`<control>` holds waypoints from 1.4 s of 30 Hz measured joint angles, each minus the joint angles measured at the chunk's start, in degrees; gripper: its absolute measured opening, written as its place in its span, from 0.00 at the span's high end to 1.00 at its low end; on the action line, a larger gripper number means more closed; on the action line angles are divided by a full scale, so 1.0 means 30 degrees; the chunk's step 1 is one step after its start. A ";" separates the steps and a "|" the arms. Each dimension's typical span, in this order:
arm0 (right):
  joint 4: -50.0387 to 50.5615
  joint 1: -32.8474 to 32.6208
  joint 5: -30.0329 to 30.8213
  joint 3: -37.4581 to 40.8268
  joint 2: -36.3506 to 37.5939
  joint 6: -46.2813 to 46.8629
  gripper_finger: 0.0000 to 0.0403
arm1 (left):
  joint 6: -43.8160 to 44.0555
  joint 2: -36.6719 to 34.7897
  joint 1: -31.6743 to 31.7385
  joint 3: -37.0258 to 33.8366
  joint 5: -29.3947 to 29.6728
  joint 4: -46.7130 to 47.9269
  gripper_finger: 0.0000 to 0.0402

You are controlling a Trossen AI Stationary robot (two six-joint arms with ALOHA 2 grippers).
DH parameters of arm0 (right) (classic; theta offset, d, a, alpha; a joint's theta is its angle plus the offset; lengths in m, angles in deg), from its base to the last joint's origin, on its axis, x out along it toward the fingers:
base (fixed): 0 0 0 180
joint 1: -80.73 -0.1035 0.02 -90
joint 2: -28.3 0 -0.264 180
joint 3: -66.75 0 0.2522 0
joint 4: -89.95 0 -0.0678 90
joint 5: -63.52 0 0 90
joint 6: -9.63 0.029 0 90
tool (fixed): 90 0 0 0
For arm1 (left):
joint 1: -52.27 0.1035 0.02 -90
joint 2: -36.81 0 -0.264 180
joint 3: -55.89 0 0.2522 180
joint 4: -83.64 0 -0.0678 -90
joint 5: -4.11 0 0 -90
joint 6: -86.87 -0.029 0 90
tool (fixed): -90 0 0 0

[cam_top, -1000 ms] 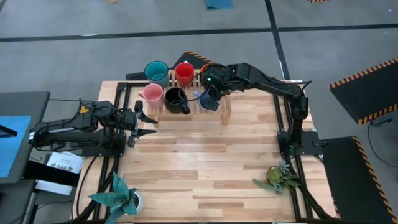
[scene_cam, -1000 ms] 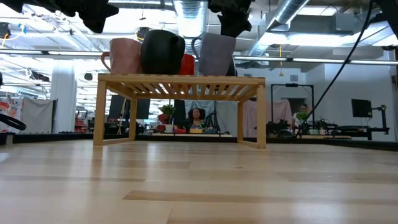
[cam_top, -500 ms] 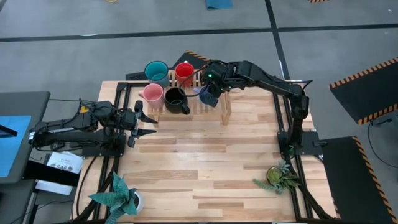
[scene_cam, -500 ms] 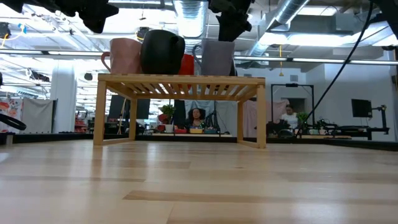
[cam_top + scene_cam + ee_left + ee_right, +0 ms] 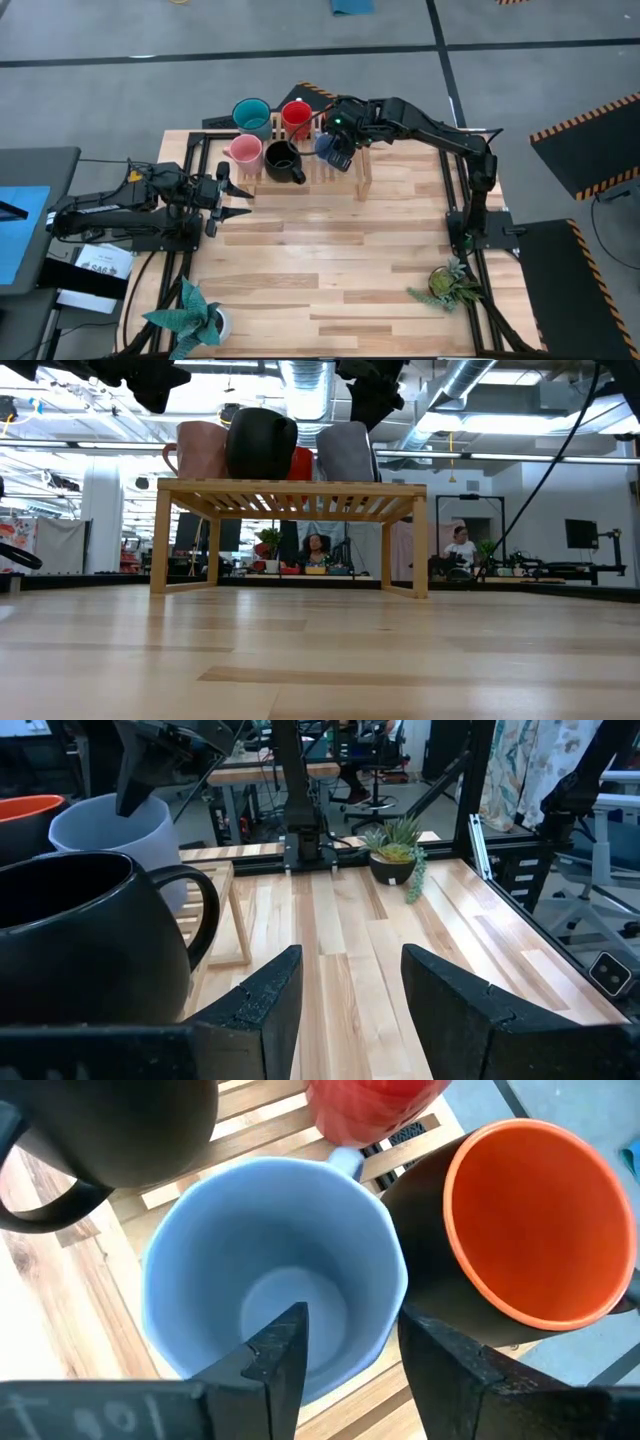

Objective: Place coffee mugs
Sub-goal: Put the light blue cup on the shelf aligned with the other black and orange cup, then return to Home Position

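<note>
A wooden slatted rack [image 5: 360,178] stands at the table's far middle. On it sit the teal [image 5: 252,114], red [image 5: 296,116], pink [image 5: 245,151] and black [image 5: 283,160] coffee mugs and the pale blue mug [image 5: 327,148], tilted. The orange-and-dark mug [image 5: 530,1230] stands beside it. My right gripper [image 5: 350,1360] hangs open over the pale blue mug, slanting down, one finger inside it and one outside its wall [image 5: 385,1310]. My left gripper [image 5: 236,197] waits open and level, left of the rack.
Two potted plants stand near the table's front corners, one at the left [image 5: 190,315] and one at the right [image 5: 445,285]. The wide middle of the wooden tabletop [image 5: 330,260] lies between them. People sit in the room beyond [image 5: 462,546].
My right gripper has opened and let go of the pale blue mug, staying above it. The mug has settled a little lower onto the rack and leans there; its handle, seen earlier in the low view, no longer shows.
</note>
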 joint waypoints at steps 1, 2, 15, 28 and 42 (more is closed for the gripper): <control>-0.0007 0.0022 0.0007 0.0000 0.0000 -0.0079 0.54 | 0.0000 0.0005 -0.0001 0.0000 0.0000 0.0000 0.61; -0.0007 0.0033 0.0026 0.0000 0.0000 -0.0080 0.54 | 0.0000 0.0006 0.0000 0.0000 0.0000 0.0000 0.61; 0.0579 0.0372 0.0000 -0.0676 0.0004 -0.0921 0.55 | -0.0016 0.0001 -0.0004 0.0000 0.0004 0.0000 0.61; 0.3305 0.0112 -0.2662 -0.2622 0.0496 -0.2039 0.57 | -0.0045 -0.0007 0.0000 0.0000 0.0763 -0.0041 0.61; 0.2921 -0.2485 -0.3048 0.2057 0.5773 -0.1171 0.63 | -0.0068 -0.0007 0.0000 0.0000 0.0998 -0.1445 0.61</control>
